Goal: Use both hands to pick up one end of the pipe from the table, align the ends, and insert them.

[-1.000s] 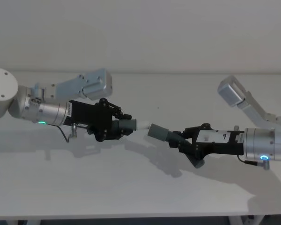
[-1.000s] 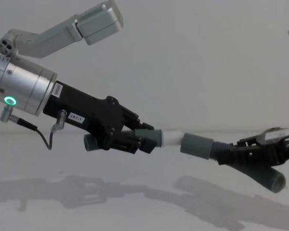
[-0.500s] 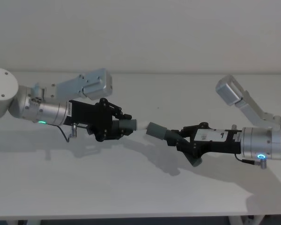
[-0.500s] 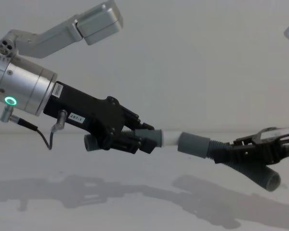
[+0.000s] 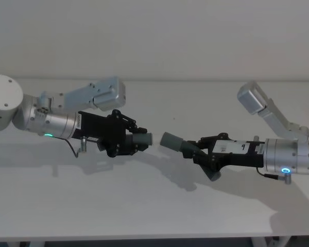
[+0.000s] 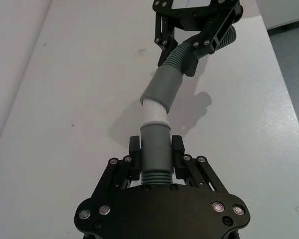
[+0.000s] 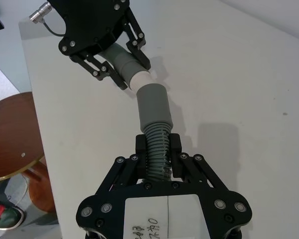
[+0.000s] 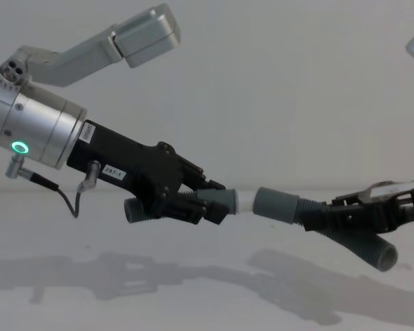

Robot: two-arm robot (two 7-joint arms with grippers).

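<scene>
- The left gripper (image 5: 135,140), left of centre above the table (image 5: 144,206), is clamped on the straighter hose piece (image 8: 217,204).
- That piece's white tip (image 6: 153,112) points right and meets the mouth of the grey collar (image 6: 162,88); whether it sits inside cannot be told.
- The right gripper (image 5: 200,153), right of centre, grips the bent hose piece (image 8: 352,231) on its ribs, off the table.

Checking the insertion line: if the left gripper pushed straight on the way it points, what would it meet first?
The left gripper holds the straight piece; its white tip would meet the grey collar held by the right gripper. They look about touching already.
</scene>
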